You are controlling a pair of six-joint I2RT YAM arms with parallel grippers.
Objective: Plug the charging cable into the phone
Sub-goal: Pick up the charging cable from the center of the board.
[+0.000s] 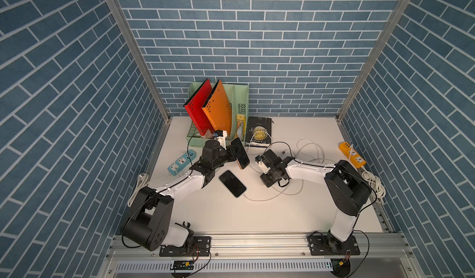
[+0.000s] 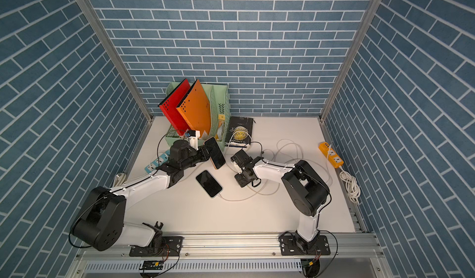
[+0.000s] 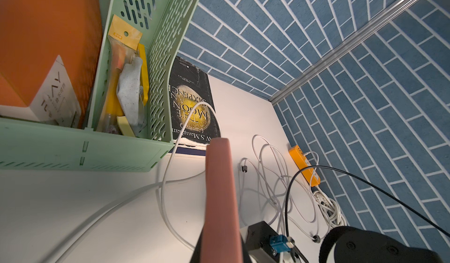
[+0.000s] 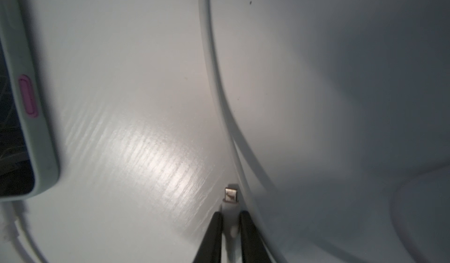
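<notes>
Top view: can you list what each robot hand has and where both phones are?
left hand: shut on the pink-cased phone, held up off the white table
right hand: shut on the white cable plug with a metal tip, low by the table
other phone: dark-screened phone in a pale case, flat on the table
its cable: thin white cable at its end, looks plugged in
task: plug not yet in the pink-cased phone

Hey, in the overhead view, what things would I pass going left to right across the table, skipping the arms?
Blue power strip → raised pink-cased phone → black book → orange power strip.
</notes>
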